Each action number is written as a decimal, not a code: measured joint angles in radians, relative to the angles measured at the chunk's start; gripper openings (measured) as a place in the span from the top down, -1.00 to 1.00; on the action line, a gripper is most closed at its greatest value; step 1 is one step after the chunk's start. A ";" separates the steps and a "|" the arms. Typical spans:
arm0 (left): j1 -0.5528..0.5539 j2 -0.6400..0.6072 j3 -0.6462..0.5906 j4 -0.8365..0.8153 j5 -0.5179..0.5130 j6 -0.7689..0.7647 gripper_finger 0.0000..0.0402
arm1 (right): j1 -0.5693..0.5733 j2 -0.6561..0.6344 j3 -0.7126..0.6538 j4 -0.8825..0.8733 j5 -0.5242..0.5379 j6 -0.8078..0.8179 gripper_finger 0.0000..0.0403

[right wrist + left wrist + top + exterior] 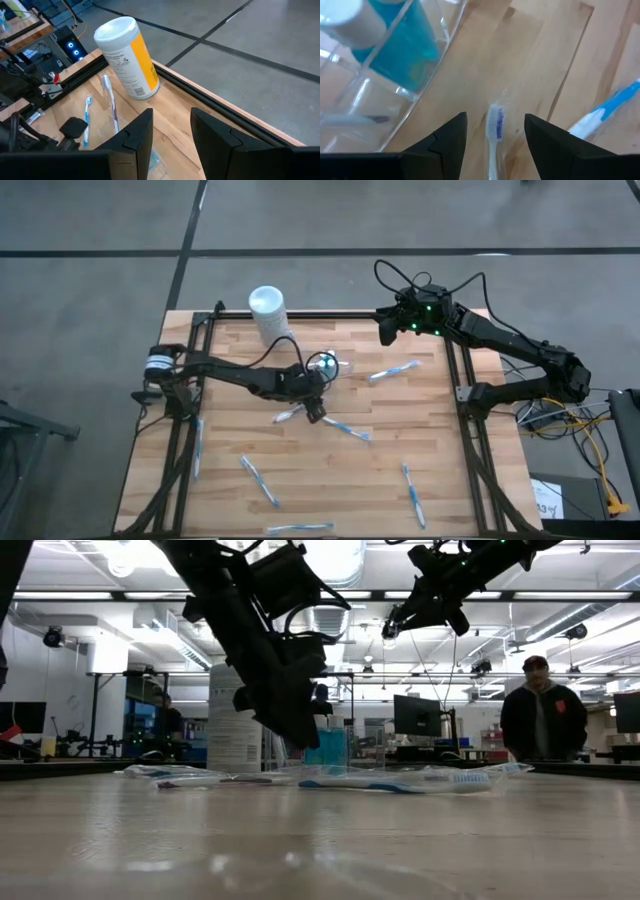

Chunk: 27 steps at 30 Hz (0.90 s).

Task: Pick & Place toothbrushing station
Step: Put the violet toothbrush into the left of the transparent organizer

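Left gripper [495, 131] low over wooden bench [440, 450], fingers wide astride blue-bristled wrapped toothbrush [495, 134], beside clear plastic toothbrushing station [385, 95]. Right gripper [386, 330] raised at far edge, fingers parted, empty.

two dark jointed arms, black looping cables, green lights on right wrist

The clear holder [327, 365] sits on the table [430, 440] near its far edge, with the white container [268, 312] behind it and to its left at the far rim. The left gripper [315, 412] hangs just in front of the holder, over a toothbrush [290, 415], and another toothbrush [393, 371] lies right of the holder. The right gripper [386, 332] hovers behind and to the right of the holder, above the table's far edge, and more toothbrushes [260, 481] lie well in front of the holder toward the near edge.
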 joint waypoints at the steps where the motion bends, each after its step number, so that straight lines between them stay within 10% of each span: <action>1: 0.000 0.002 0.003 0.005 0.002 0.000 -0.01 | 0.000 0.000 0.000 0.000 0.000 0.000 0.37; 19: 0.016 0.083 0.003 0.011 0.050 -0.054 0.01 | 0.000 0.000 0.000 0.000 0.000 0.000 0.37; 27: 0.028 0.083 0.003 0.012 0.068 -0.061 0.40 | 0.000 0.000 0.000 0.000 0.000 0.000 0.37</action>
